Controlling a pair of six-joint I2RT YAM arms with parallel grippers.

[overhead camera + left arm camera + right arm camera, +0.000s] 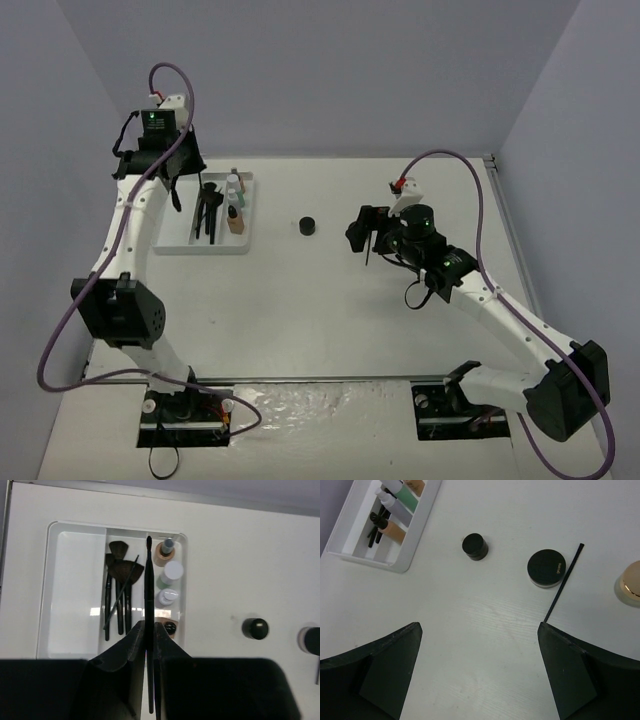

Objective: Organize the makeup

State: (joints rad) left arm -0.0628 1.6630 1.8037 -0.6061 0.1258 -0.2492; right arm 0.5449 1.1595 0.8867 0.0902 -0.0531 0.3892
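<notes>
Thin makeup brush sits pinched in the left gripper (149,625) above the tray (75,605), upper left, ready for sorting; right gripper (480,627) gapes wide, empty.

Table (330,300): white matte top, faint wood grain in close views, fills lower part of overhead view.
Back wall (320,70): plain, pale grey-lilac.
Left wall (40,200), right wall (590,150): same finish, meeting table at its side edges.
Dark strip (320,379): runs across table near front edge.
Light: even, diffuse; soft glare patch (310,405) on tabletop at front edge.
</notes>
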